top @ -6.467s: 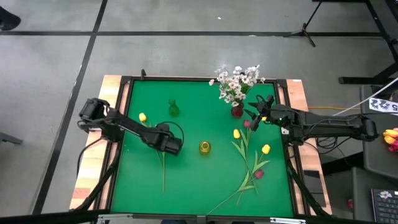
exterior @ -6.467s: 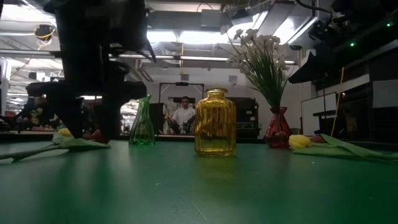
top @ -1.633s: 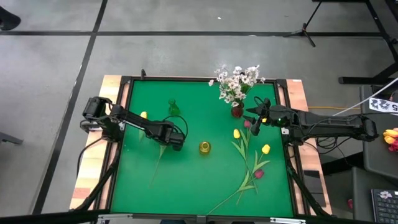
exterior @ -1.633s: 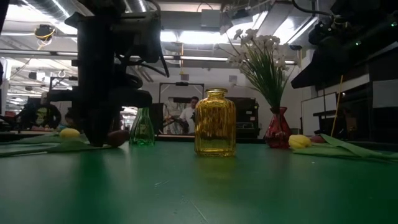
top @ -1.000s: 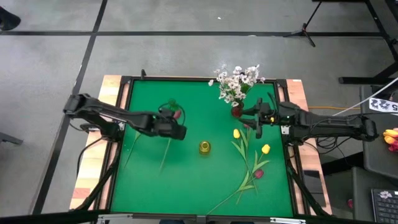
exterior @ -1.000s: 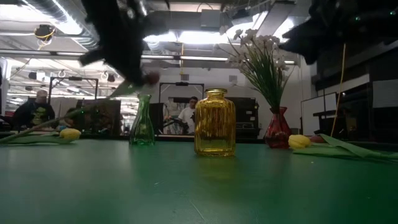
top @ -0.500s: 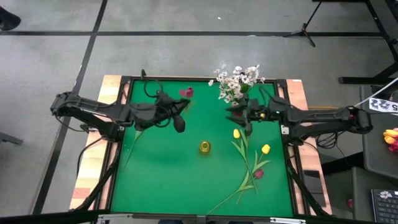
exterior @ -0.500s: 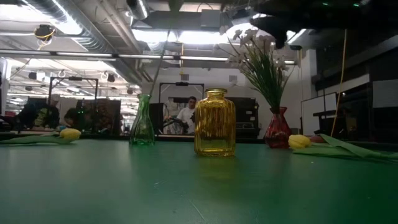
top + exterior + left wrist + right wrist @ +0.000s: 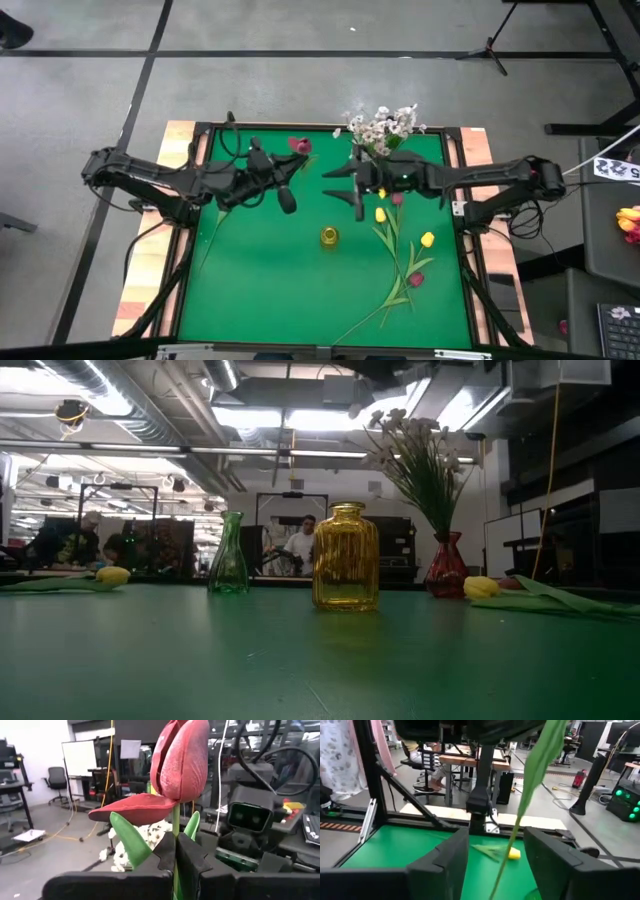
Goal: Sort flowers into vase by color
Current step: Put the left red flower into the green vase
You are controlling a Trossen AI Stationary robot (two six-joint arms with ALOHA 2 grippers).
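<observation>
Gripping the green stem of a dark red artificial tulip (image 9: 181,760), the left gripper (image 9: 268,172) is pressed tight on it just under the bloom, which stands straight above the fingertips in the left wrist view with one petal folded out sideways. From above, that maroon head (image 9: 299,146) sits near the far edge of the green table (image 9: 300,290), beyond the gripper, while the stem with its long leaf (image 9: 215,226) hangs down from the fingertips.

The right gripper (image 9: 352,184) reaches in from the right at about the middle of the table, its fingers (image 9: 440,862) spread wide; in the right wrist view the held flower's green leaf (image 9: 530,785) hangs down between them without touching either.

Below both grippers, the small clear green glass vase (image 9: 228,555) stands at the left, the ribbed yellow glass bottle vase (image 9: 346,557) in the centre, and the small red glass vase (image 9: 447,565) at the right, already holding a spray of small white blossoms (image 9: 380,127). A yellow tulip (image 9: 112,574) lies on the table at the left. On the right side lie more flowers: two yellow tulips (image 9: 427,239) and two dark red tulips (image 9: 416,279), their stems crossing. People (image 9: 297,546) are in the room behind the table.
</observation>
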